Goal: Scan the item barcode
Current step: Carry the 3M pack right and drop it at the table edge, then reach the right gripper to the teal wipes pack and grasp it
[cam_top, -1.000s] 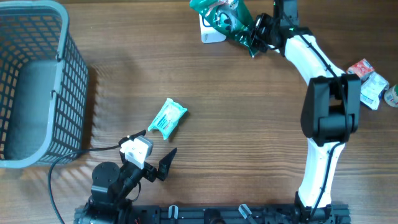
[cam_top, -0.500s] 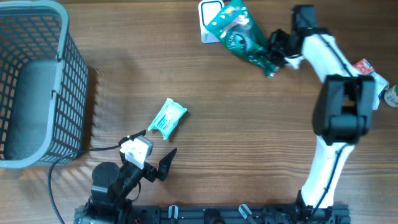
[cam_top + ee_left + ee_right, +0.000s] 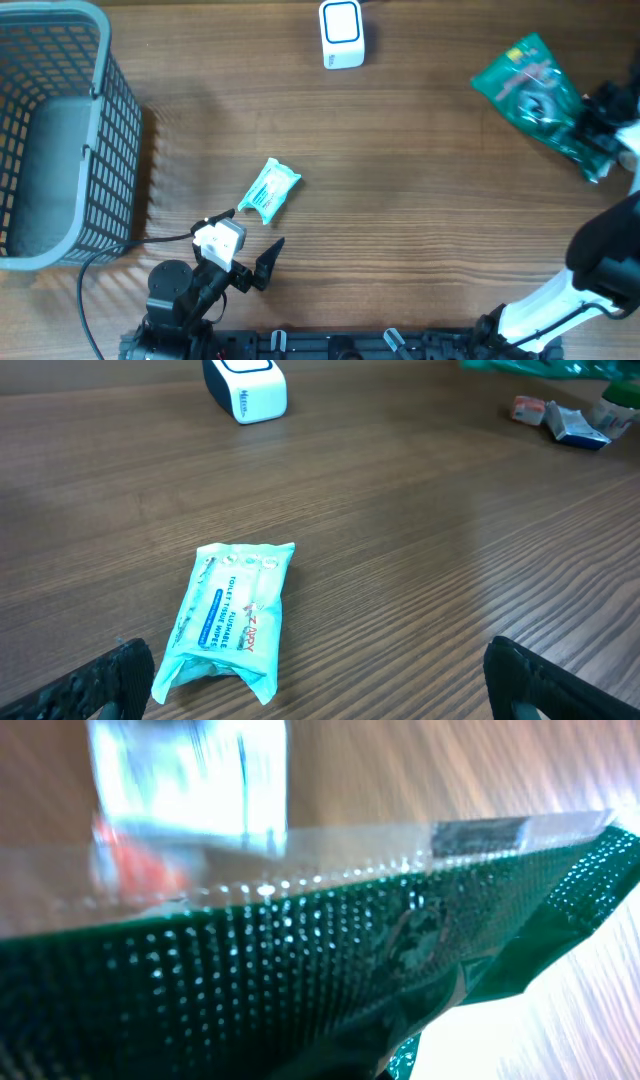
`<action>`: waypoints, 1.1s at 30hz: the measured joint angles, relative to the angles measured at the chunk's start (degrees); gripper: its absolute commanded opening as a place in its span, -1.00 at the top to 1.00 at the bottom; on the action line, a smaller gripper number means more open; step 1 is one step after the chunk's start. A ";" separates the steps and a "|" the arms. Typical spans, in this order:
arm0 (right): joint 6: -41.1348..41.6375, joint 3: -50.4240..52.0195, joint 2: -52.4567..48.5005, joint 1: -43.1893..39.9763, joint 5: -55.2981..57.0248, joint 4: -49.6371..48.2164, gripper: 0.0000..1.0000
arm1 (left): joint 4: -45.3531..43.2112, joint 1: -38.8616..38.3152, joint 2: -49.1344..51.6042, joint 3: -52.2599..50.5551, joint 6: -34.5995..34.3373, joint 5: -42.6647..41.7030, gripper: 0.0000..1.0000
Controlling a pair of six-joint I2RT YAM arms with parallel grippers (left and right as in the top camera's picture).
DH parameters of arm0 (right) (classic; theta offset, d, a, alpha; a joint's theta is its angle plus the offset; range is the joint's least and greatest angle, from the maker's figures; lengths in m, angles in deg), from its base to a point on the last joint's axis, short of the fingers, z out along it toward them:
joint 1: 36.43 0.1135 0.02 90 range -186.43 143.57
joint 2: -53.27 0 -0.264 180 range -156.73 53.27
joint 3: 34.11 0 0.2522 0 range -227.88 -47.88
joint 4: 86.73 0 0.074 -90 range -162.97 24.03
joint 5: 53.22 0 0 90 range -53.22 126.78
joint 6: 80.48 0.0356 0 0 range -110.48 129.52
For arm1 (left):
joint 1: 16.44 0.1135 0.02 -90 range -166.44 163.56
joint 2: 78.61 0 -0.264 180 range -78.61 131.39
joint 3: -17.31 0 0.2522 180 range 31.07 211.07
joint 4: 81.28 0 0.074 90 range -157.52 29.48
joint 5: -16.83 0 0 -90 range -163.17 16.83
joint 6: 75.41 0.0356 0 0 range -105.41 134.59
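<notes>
The right gripper pinches the green bag by its end, near the table's right edge. The white scanner sits top centre. A teal pack lies just ahead of the wide-spread left gripper. A grey basket stands far left.

The pouch at the right edge is dark green, with a dotted texture and a clear seam. The scanner at top centre is white with a blue outline. The wipes pack is turquoise, the mesh basket grey, and the table brown wood grain.
</notes>
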 measured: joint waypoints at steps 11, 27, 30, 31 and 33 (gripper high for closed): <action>-49.24 -0.02 -3.19 -15.85 -15.02 -11.61 -1.00 | 0.00 0.00 0.00 0.00 0.00 0.00 -1.00; -52.76 11.74 4.07 44.96 -37.20 -9.31 -1.00 | 0.00 0.00 0.00 0.00 0.00 0.00 -1.00; -43.85 18.38 3.98 55.65 -37.24 -21.00 -0.99 | -0.02 0.00 0.00 0.00 0.00 0.02 -1.00; -40.33 20.09 3.93 58.34 -37.00 -25.88 -0.93 | 0.02 0.00 0.00 0.00 0.00 0.00 -1.00; -33.53 23.54 3.93 63.06 -35.15 -35.63 -0.86 | 0.00 0.00 0.00 0.00 0.00 0.00 -1.00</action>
